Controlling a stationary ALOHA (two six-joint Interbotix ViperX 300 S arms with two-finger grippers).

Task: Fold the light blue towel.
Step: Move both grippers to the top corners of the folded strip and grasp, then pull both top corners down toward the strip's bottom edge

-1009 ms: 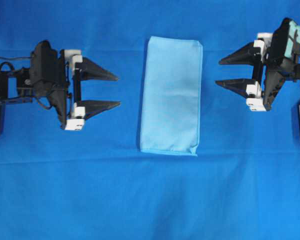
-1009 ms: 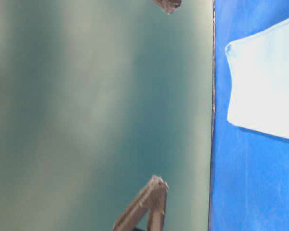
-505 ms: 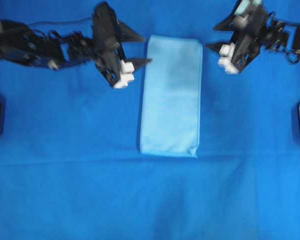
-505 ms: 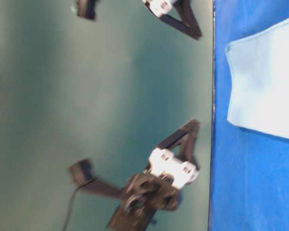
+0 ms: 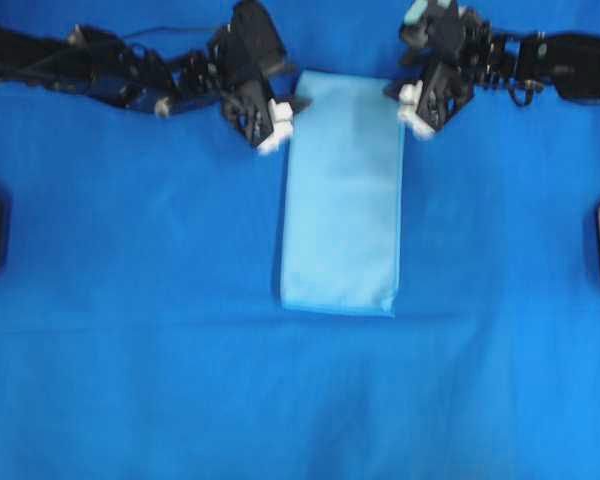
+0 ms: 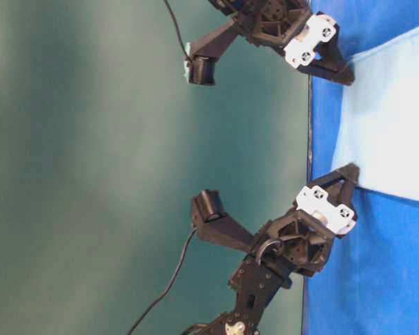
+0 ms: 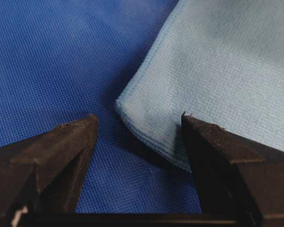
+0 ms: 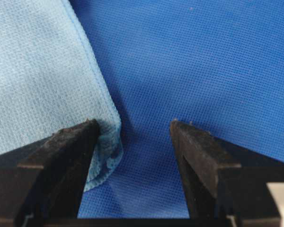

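Where it lies at the centre of the overhead view, the light blue towel [image 5: 342,190] forms a tall, narrow rectangle, flat on the deep blue sheet [image 5: 130,350] that covers the work surface. Its long edges run up and down that view; its far short edge sits between the two grippers, its near short edge well apart from them.

At the towel's upper left corner stands the left gripper [image 5: 285,118], its arm reaching in from the left along the top of the overhead view. In the left wrist view the jaws stand wide apart and grip nothing: one finger [image 7: 61,156] is over the sheet, the other over the towel, and the layered, stitched corner [image 7: 132,111] lies in the gap between them.

At the upper right corner stands the right gripper [image 5: 408,100], its arm entering from the right. Its jaws are likewise spread and grip nothing: in the right wrist view one finger [image 8: 61,161] is over the towel's rounded corner, the other over the bare sheet.

Seen from table level, both grippers tilt down with their fingertips at the towel's far edge; whether the tips touch the cloth cannot be told.
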